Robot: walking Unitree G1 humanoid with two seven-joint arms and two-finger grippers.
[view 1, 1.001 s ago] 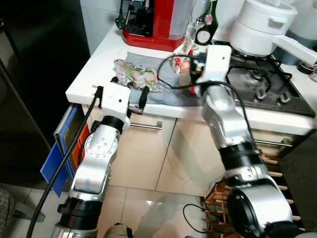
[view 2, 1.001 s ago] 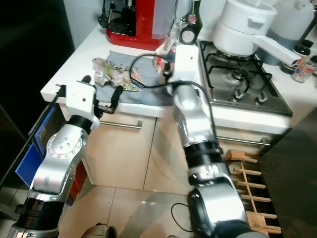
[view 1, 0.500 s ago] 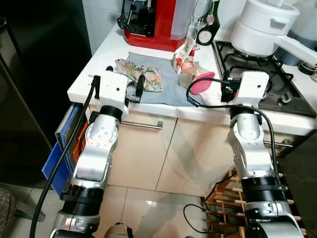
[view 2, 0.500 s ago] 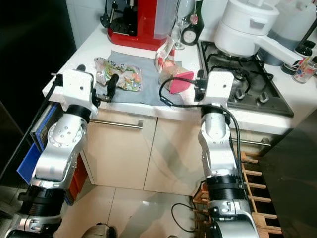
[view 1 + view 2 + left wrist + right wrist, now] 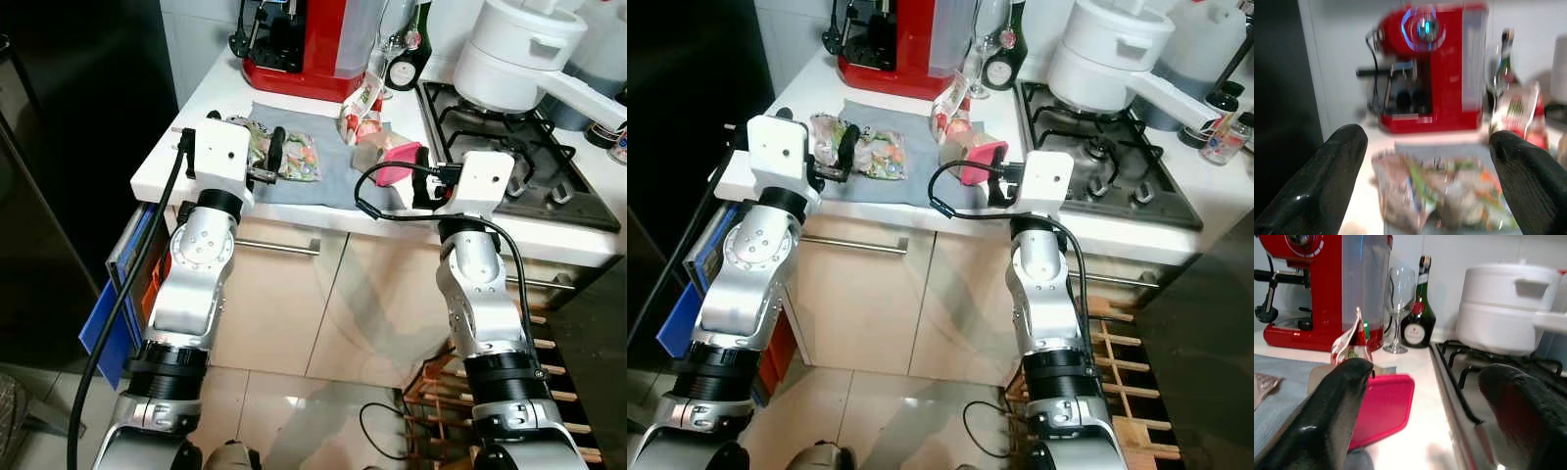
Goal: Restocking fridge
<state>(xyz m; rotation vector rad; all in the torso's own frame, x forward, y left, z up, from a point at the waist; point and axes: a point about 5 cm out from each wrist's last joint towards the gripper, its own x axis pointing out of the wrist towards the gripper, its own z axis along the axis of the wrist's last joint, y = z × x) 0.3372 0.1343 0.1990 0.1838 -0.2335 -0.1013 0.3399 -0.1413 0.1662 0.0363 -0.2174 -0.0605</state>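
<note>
I'm looking down on a white worktop (image 5: 186,127), beige cupboard doors (image 5: 284,313) with a steel bar handle (image 5: 279,247) below it, a glossy pale tiled floor (image 5: 294,411), a gas hob (image 5: 519,166) set in at the right, white tiled wall (image 5: 1474,249) behind, a dark tall unit (image 5: 88,117) at the left, a wooden rack (image 5: 1117,372) low on the right

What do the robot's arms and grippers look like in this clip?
Both arms are silver, jointed segments with black collars, each ending in a white boxy wrist block. A black cable loops to each wrist. The left gripper and right gripper each have two long, rounded, glossy black fingers.
</note>
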